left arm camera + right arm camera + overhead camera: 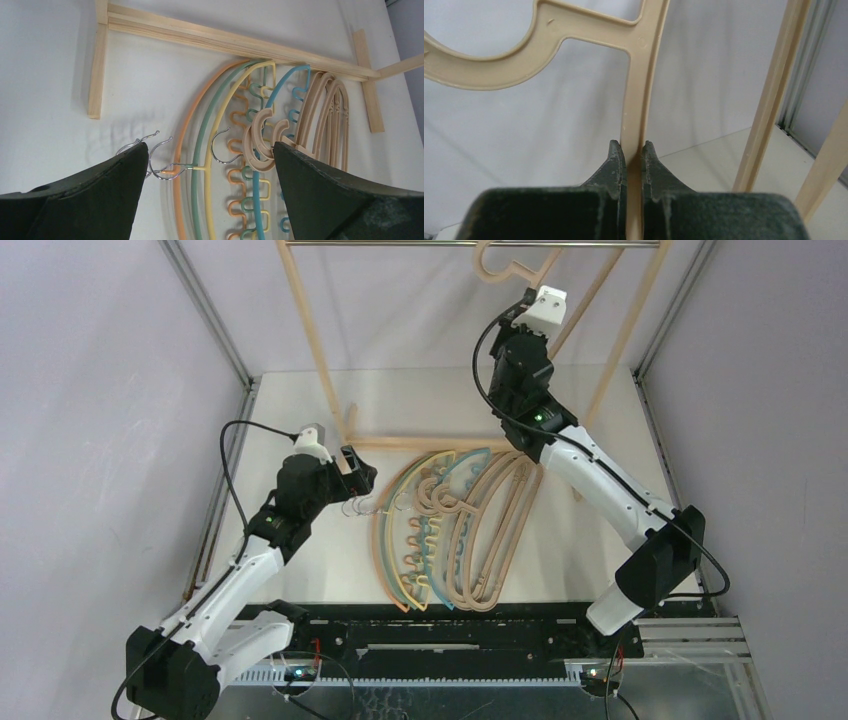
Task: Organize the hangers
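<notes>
The left gripper (358, 472) is open above the metal hooks (162, 176) of the thin colored hangers (410, 545), which lie flat in the middle of the worktop (300, 405). They look light and bendy; hold near the hook. The right gripper (634, 150) pinches one tan hanger (644, 75) by its stiff, smooth arm, up by the rack (312, 340) bar.
</notes>
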